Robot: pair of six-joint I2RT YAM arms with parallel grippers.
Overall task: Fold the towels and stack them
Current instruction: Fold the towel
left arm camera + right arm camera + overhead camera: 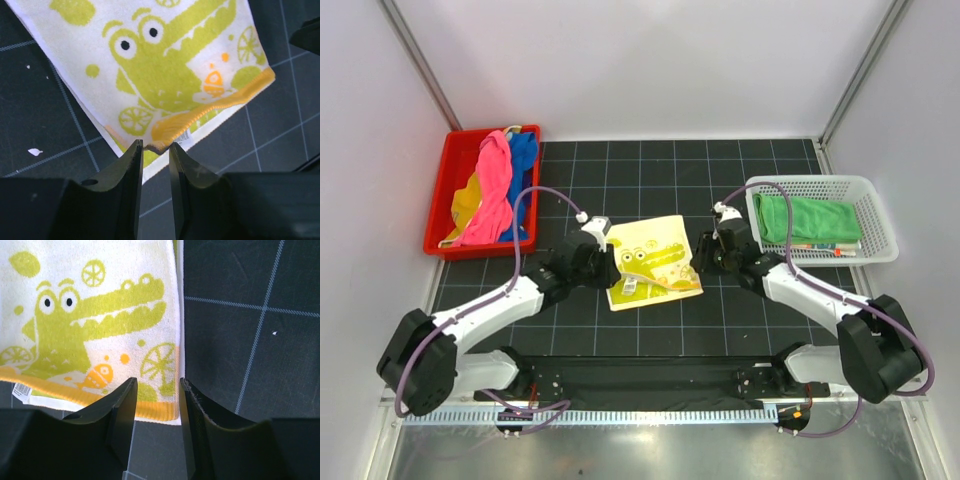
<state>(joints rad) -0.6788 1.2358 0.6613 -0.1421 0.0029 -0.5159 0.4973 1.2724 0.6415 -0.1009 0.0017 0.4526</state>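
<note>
Top external view: a folded white towel with a green crocodile print (653, 262) lies at the centre of the table. Left gripper (156, 146) at its 8 o'clock side and right gripper (157, 382) at its 3 o'clock edge both have jaws parted, holding nothing. Risk: the curled orange hem corner (175, 127) touches the left fingertips and could snag as that arm lifts, dragging the fold open.
</note>
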